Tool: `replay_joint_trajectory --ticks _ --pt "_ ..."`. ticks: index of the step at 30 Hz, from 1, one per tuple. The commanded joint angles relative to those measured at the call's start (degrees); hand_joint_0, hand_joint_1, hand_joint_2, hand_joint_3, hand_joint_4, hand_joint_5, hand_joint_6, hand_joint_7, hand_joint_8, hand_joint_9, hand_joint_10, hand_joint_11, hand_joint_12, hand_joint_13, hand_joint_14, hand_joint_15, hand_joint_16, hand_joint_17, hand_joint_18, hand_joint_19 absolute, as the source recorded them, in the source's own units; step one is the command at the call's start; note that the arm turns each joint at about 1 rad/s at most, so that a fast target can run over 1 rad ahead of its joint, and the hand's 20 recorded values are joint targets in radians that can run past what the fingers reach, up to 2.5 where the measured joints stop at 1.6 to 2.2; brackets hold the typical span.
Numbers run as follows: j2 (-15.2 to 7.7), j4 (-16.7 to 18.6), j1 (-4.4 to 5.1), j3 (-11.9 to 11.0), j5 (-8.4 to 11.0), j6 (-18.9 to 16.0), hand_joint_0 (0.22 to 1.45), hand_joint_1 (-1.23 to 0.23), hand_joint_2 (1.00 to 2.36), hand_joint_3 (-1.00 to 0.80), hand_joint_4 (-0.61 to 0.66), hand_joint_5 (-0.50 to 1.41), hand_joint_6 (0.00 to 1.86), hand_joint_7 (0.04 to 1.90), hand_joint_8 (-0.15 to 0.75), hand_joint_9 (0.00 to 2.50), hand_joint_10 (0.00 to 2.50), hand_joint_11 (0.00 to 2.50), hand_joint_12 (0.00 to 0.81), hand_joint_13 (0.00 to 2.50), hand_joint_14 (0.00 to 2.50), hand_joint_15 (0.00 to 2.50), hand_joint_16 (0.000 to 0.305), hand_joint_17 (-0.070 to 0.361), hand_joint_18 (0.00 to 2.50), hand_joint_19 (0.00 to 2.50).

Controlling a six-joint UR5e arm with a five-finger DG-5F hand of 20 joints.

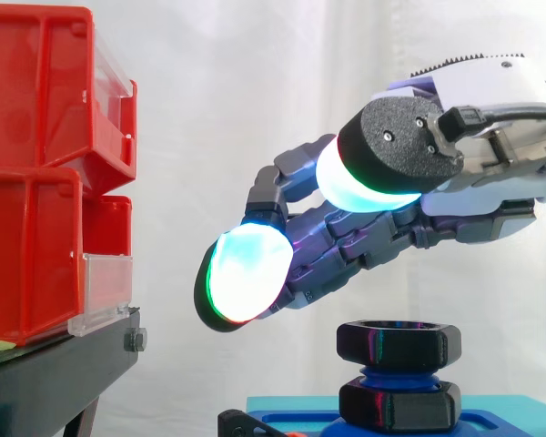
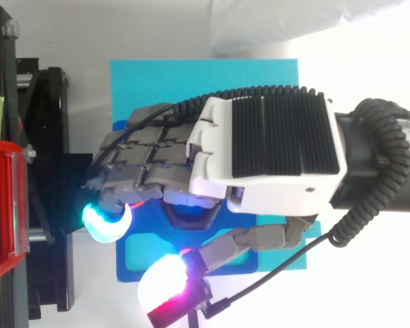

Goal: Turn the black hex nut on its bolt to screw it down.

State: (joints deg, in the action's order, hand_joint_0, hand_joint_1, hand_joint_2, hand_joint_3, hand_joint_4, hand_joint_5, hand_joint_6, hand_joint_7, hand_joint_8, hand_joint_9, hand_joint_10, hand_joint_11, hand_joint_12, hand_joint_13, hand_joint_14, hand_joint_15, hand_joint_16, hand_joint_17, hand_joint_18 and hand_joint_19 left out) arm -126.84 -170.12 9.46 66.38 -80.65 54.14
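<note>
Black nut point(image 1: 399, 344) — where's it sit, and how's it going to handle?

— It's at the top of the blue bolt point(image 1: 390, 374), w/ a second black nut point(image 1: 399, 404) lower down by the blue base point(image 1: 491, 406). It looks rigid and prob. light plastic, so you shouldn't crush it. The faces are glossy, so expect some slip. Take it across two opposite flats, not the corners.

Which way does it point?

— The bolt's long axis runs straight up. The nut lies flat on it, hole facing up, and looks level from the side view. So you turn about the vertical and come in from above.

And the robot hand?

— The robot hand point(image 1: 478, 196) hangs above the nut, clear of it. Its fingers are loose & apart w/ nothing in them, and the glowing pads point(image 1: 246, 273) reach past the nut toward the red bins point(image 1: 45, 164). From the top view the robot hand point(image 2: 266, 147) covers the nut, so you can't check centring there.

Next move?

— My guess: centre, lower, close thumb + fingers onto the flats, then twist.
</note>
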Motion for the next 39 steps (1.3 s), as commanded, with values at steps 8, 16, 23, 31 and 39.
replay_joint_trajectory --ticks 8,16,23,31,39 --pt "-0.42 -2.49 -0.05 -0.28 -0.65 2.55 0.48 -0.40 1.00 -0.50 0.22 -0.18 0.50 1.02 0.274 0.42 0.00 0.17 0.316 0.40 0.00 0.02 0.038 0.086 0.26 0.09" --pt "-0.42 -3.99 0.12 -0.37 -1.44 3.95 0.48 -0.40 1.00 -0.50 0.25 -0.20 0.60 0.91 0.275 0.40 0.01 0.19 0.317 0.39 0.00 0.02 0.038 0.085 0.25 0.06" --pt "-0.42 -3.81 0.04 -0.37 -2.14 4.74 0.48 -0.39 1.00 -0.50 0.26 -0.20 0.61 0.89 0.276 0.39 0.00 0.22 0.318 0.39 0.00 0.02 0.038 0.086 0.25 0.05" --pt "-0.42 -2.93 -0.14 -0.37 -2.23 6.15 0.48 -0.39 1.00 -0.50 0.29 -0.21 0.66 0.82 0.286 0.42 0.01 0.26 0.318 0.41 0.00 0.02 0.038 0.086 0.27 0.04" --pt "-0.42 -2.58 -1.02 -0.37 -4.07 7.73 0.48 -0.39 1.00 -0.50 0.30 -0.22 0.71 0.74 0.296 0.43 0.01 0.29 0.319 0.42 0.00 0.03 0.038 0.086 0.29 0.03"
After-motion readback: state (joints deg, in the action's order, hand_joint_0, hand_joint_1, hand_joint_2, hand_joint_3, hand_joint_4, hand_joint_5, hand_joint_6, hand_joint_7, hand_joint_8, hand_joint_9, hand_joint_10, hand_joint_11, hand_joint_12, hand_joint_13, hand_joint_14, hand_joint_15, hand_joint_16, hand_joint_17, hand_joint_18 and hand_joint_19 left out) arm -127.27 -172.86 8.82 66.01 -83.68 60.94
